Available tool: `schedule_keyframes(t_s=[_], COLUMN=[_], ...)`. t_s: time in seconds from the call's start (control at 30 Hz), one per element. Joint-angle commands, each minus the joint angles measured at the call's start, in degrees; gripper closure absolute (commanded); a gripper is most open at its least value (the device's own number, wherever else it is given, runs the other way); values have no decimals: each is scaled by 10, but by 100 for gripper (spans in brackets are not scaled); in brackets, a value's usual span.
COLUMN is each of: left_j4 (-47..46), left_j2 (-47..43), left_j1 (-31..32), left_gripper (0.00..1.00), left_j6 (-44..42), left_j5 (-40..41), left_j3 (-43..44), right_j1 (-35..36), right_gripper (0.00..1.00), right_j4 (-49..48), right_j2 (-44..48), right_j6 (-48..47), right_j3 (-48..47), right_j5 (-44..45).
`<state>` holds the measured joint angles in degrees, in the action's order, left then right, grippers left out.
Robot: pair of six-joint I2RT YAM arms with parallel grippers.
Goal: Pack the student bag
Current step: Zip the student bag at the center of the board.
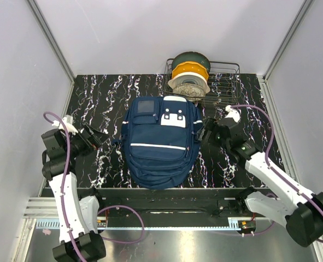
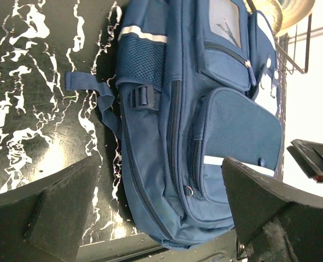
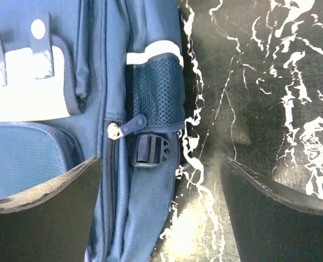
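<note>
Left claw (image 1: pixel 97 136) hangs released at 9 o'clock of the bag (image 1: pixel 161 144), fingers spread and clear of the cloth. Right claw (image 1: pixel 207 131), at 3 o'clock, is also spread wide and empty, just beside the mesh pocket (image 3: pixel 153 93).

The bag lies flat, front up, at mid-table (image 1: pixel 104 98), which is black with white veins. At its 1 o'clock, a wire rack (image 1: pixel 229 82) holds a round stack (image 1: pixel 189 73) in green, yellow and white.

Lettering on the zip pull (image 3: pixel 134 126) is too small to read. The bag is navy woven fabric with a black plastic buckle (image 3: pixel 153 148), white patches (image 1: pixel 173 119) and a thin white stripe (image 1: pixel 157 146).
</note>
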<state>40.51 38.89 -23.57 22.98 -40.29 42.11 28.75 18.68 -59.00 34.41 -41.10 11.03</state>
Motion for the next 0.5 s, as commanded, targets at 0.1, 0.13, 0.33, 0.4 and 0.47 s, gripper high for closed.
schedule_keyframes(t_s=[0.1,0.13,0.33,0.4,0.47], left_j4=[-26,-27,-18,-29,-21], left_j2=[29,34,108,119,126], left_j1=[64,89,316,329,343], left_gripper=[1,1,1,1,1], left_j6=[27,28,46,51,49], left_j5=[118,142,373,368,400], left_j3=[67,74,133,141,153], right_j1=[-11,-16,-46,-73,-133], right_gripper=[0,0,0,0,0], right_j4=[43,45,67,72,77], right_j2=[48,54,62,63,63], right_j6=[93,95,87,57,12], right_j3=[-29,-31,-55,-65,-79], right_j5=[95,93,81,41,9])
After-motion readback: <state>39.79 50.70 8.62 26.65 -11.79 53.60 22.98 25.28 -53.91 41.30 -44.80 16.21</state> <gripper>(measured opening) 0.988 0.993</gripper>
